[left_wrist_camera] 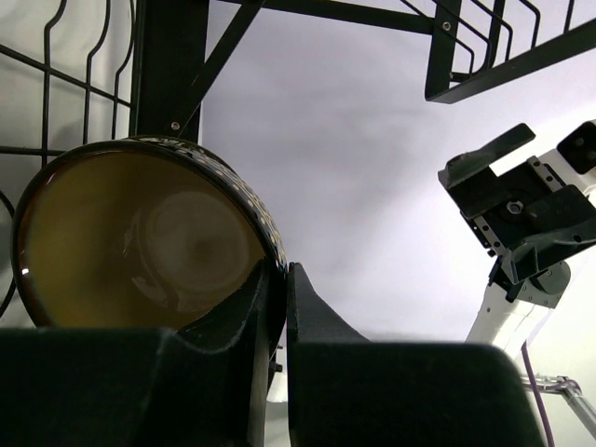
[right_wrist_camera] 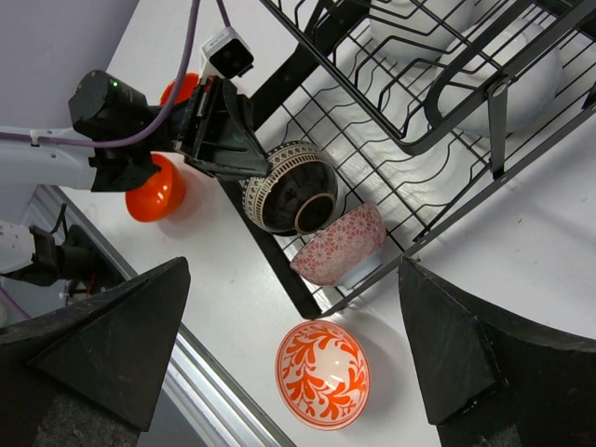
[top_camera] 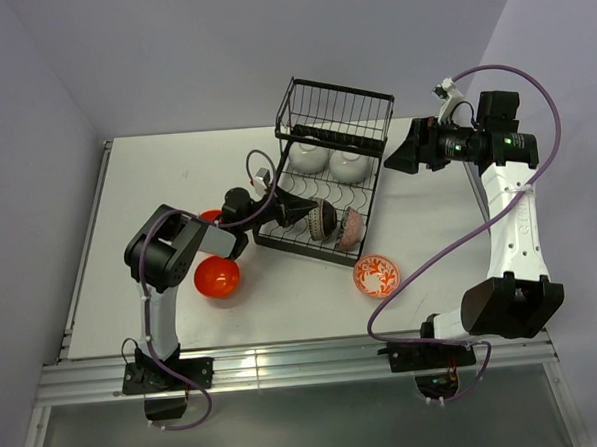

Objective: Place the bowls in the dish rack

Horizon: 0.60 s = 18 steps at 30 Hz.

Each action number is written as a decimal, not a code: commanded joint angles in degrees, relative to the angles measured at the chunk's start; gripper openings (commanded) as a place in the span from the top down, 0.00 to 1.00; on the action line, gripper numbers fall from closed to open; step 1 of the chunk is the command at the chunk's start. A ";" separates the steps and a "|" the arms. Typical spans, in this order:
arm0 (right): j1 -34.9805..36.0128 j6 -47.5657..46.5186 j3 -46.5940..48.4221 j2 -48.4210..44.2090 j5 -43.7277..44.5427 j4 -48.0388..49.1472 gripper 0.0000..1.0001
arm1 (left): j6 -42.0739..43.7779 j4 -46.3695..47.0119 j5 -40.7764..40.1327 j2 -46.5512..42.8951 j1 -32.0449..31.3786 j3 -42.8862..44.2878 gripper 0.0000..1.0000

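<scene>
One overhead view, two wrist views.
The top camera looks down from behind the arm bases over the whole desk. The left wrist camera sits right against the brown bowl, facing sideways across the dish rack. The right wrist camera looks down from the far right, higher up; all three share that bowl.

glossy brown bowl, black metal-wire dish rack, matt white table
</scene>
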 commanded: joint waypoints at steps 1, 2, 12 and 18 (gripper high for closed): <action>-0.38 -0.78 0.38 -0.82 0.00 0.10 0.00 | -1.84 4.14 -1.37 -0.29 -0.72 3.71 1.00; -0.47 -0.78 0.30 -0.82 -0.09 0.19 0.00 | -1.93 4.05 -1.72 -0.03 -0.99 3.71 1.00; -0.38 -1.57 0.91 -0.73 0.52 -0.69 0.00 | -4.04 3.70 -3.22 1.38 -1.87 3.89 1.00; -0.47 -1.49 0.91 -0.73 0.26 -0.61 0.00 | -3.43 3.70 -3.75 1.38 -2.22 3.37 1.00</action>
